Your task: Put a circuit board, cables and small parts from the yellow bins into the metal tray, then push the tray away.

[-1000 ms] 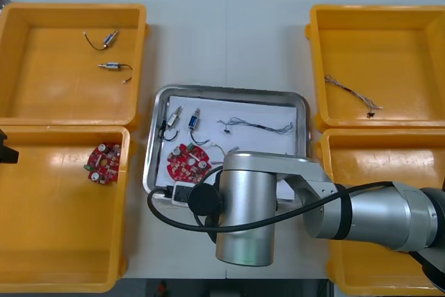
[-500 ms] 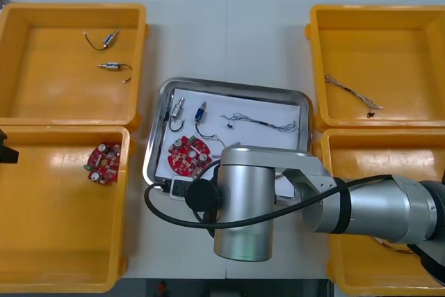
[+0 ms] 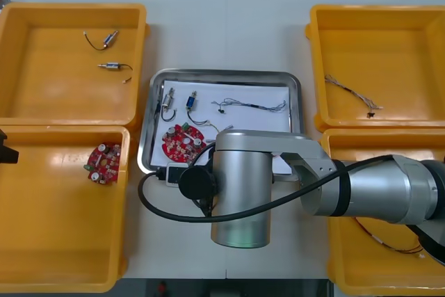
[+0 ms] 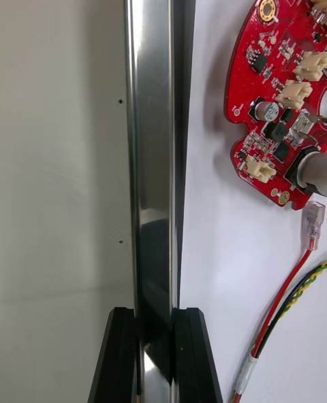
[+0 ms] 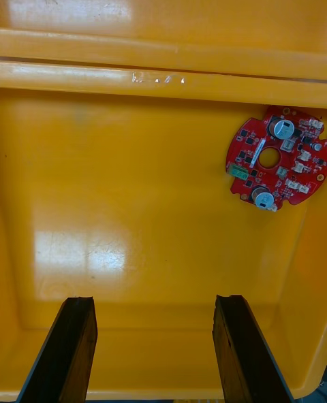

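As the right gripper (image 4: 154, 318) pinches it, the metal tray (image 4: 151, 137) gleams mirror-smooth.

You have no readable text, label, brand or number here except "QC STICKER" on the round red circuit board (image 4: 269, 69); any other print on it is too small to read.

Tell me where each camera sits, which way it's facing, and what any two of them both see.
Front view: above the arms, looking steeply down at the table; right arm reaches to the metal tray.
Right wrist view: on the right arm, facing along the tray's rim; right gripper shut on it.
Left wrist view: above a yellow bin; left gripper open.
Shared: front and left wrist views both show the bin's circuit board.
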Controlling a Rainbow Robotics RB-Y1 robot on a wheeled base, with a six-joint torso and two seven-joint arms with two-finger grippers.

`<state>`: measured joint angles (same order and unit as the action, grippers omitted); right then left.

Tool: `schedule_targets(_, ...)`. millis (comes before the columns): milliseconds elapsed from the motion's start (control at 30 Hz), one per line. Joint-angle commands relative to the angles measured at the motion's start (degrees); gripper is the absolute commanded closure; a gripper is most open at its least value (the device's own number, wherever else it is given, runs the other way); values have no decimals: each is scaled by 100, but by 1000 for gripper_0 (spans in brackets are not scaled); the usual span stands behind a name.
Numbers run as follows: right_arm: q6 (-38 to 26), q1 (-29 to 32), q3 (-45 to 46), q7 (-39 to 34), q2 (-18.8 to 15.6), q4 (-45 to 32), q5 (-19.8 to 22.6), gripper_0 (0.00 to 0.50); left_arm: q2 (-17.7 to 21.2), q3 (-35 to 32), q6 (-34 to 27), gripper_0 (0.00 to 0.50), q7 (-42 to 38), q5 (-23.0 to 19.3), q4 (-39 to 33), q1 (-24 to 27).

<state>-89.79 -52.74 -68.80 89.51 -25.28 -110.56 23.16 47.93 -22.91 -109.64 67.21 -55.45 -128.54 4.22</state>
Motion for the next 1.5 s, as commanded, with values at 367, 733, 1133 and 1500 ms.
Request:
schedule_targets(367, -3, -808, -81, 356, -30, 386, 189, 500, 252, -170, -36, 0, 512, -45, -153, -123)
schedule_targets(733, 111, -1221, -81, 567, 146, 878, 198, 500, 252, -170, -36, 0, 512, -45, -153, -123)
schedule_targets(1133, 287, -1599, -81, 743, 313, 1458, 215, 500, 252, -170, -36, 0, 512, -45, -153, -123)
schedule_targets(1500, 604, -1749, -72, 884, 366, 1968, 57, 500, 252, -170, -36, 0, 512, -45, -153, -123)
